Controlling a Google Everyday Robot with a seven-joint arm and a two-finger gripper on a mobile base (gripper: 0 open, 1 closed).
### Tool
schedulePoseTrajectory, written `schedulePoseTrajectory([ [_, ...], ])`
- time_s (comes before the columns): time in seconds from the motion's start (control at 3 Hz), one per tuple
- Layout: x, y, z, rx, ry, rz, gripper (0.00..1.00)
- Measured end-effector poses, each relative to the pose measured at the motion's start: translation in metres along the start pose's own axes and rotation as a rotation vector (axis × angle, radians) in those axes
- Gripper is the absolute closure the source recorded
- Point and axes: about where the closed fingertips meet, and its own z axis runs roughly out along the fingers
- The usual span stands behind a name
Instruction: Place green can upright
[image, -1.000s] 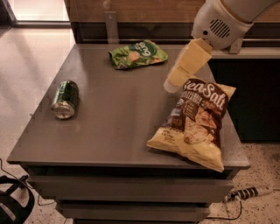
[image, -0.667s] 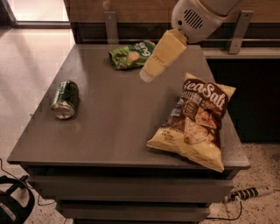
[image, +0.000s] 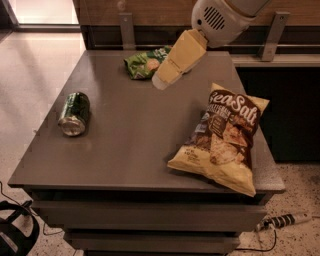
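The green can lies on its side near the left edge of the grey table, its silver end facing the front. My gripper hangs above the table's far middle, well to the right of the can and apart from it. It shows as one cream-coloured block below the white arm housing.
A crinkly green chip bag lies at the table's far edge, just left of the gripper. A large yellow and brown chip bag lies on the right half, over the front right corner. A cable and a power strip lie on the floor.
My gripper has moved left and toward the far side, from above the yellow chip bag to beside the green chip bag. The can and bags have not moved.
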Motion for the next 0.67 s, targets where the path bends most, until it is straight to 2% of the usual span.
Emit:
schedulePoseTrajectory([
  [0.33, -0.018, 0.018, 0.021, 0.01, 0.02, 0.018, 0.0],
  [0.67, -0.036, 0.037, 0.045, 0.036, 0.101, 0.071, 0.0],
])
